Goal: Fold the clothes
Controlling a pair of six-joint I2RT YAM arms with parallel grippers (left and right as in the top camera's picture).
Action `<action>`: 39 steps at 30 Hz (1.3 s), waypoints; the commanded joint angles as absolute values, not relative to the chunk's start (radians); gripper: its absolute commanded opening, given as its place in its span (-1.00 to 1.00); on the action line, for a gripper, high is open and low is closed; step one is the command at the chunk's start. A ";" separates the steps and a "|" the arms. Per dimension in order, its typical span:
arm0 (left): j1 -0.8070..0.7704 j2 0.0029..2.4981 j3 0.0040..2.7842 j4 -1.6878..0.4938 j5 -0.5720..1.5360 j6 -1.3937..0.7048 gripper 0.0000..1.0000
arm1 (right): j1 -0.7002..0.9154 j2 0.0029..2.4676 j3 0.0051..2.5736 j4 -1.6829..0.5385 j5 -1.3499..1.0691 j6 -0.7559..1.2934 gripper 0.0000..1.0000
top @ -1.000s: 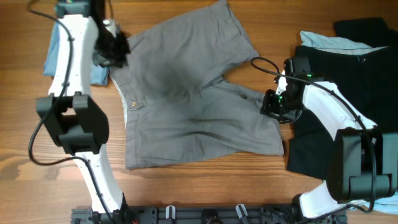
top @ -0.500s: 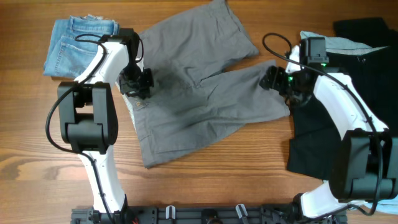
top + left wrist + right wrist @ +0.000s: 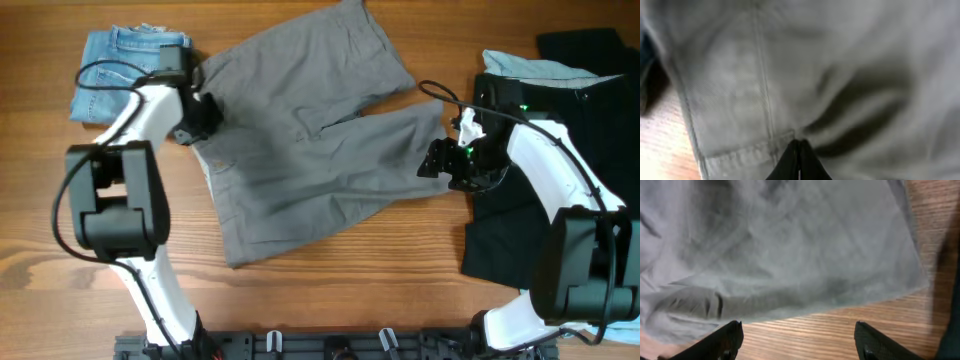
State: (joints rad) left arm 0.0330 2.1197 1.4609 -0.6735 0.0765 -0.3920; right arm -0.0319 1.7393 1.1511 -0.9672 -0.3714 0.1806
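The grey shorts (image 3: 310,140) lie spread on the wooden table, waistband to the left and legs to the right. My left gripper (image 3: 205,112) is shut near the middle of the waistband. In the left wrist view its fingertips (image 3: 799,145) meet over the waistband seam (image 3: 740,155), with no cloth showing between them. My right gripper (image 3: 440,165) stands open at the lower leg's hem. In the right wrist view its two fingers (image 3: 730,335) straddle bare wood just below the grey hem (image 3: 805,255).
Folded blue denim shorts (image 3: 120,70) lie at the back left, behind my left arm. Black shorts (image 3: 560,130) cover the right side of the table, with a pale-blue garment (image 3: 530,68) peeking out above them. Another black piece (image 3: 585,42) lies at the back right.
The grey shorts were dragged and turned on the table. My left gripper has moved down onto the waistband and closed. My right gripper has opened and risen a little at the leg hem.
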 commanded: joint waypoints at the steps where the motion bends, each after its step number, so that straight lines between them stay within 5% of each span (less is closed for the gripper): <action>1: 0.082 2.204 1.416 -0.666 0.059 -0.377 -0.92 | -0.030 1.724 1.105 -0.911 -0.275 0.233 0.51; 12: 0.120 2.204 1.416 -0.726 0.015 -0.318 -0.92 | -0.030 1.732 0.982 -0.714 -0.077 0.369 -0.06; 15: 0.127 2.204 1.416 -0.727 0.002 -0.317 -0.92 | -0.030 1.731 0.982 -0.638 -0.102 0.367 -0.69; 19: 0.128 2.204 1.416 -0.734 -0.014 -0.287 -0.91 | -0.030 1.721 1.048 -0.625 -0.291 0.281 -0.92; 26: 0.128 2.188 1.416 -0.775 -0.052 -0.265 -0.85 | -0.030 1.733 1.071 -0.367 -0.276 0.331 -0.90; 28: 0.128 2.154 1.416 -0.790 -0.032 -0.265 -0.67 | -0.030 1.739 1.071 -0.347 -0.228 0.386 -0.58; 30: 0.128 2.102 1.416 -0.809 0.006 -0.264 -0.57 | -0.030 1.753 1.071 -0.343 -0.198 0.390 0.07; 32: 0.127 2.033 1.416 -0.853 0.044 -0.264 -0.52 | -0.030 1.770 1.071 -0.345 -0.199 0.339 0.50; 39: 0.093 1.845 1.416 -1.108 0.127 -0.233 -0.46 | -0.031 1.784 1.071 -0.413 -0.198 0.187 0.53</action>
